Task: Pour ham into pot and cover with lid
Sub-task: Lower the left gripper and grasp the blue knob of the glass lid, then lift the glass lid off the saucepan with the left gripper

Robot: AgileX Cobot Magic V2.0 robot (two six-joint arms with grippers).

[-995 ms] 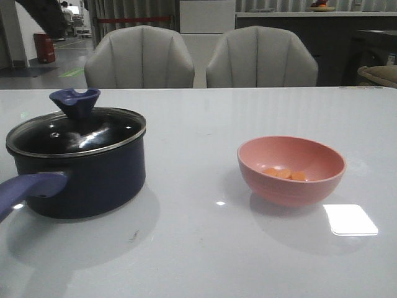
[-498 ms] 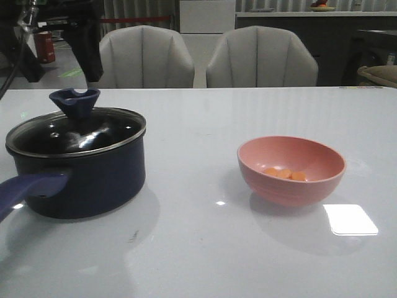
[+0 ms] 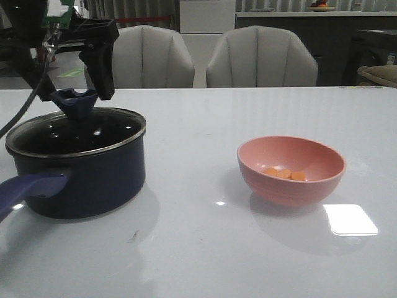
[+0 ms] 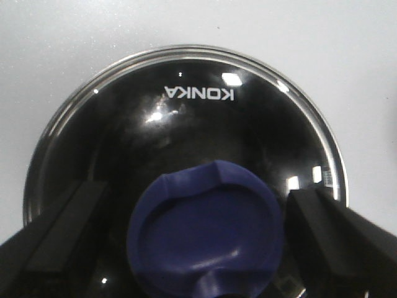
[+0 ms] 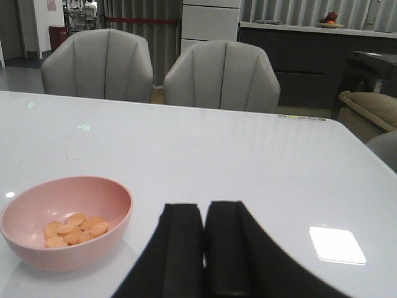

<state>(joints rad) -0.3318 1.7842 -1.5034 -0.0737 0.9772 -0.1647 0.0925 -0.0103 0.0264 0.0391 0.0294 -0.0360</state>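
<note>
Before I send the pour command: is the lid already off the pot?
No. In the front view the lid sits on the pot, with the open left claw straddling its blue knob.

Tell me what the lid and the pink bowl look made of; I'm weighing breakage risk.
The lid: seemingly dark glass, glossy with sharp reflections and printed lettering, in a shiny metal rim; its blue knob looks like matte plastic or silicone. The pink bowl: matte, evenly coloured, probably plastic or a similar composite, though glazed ceramic can't be excluded.
</note>
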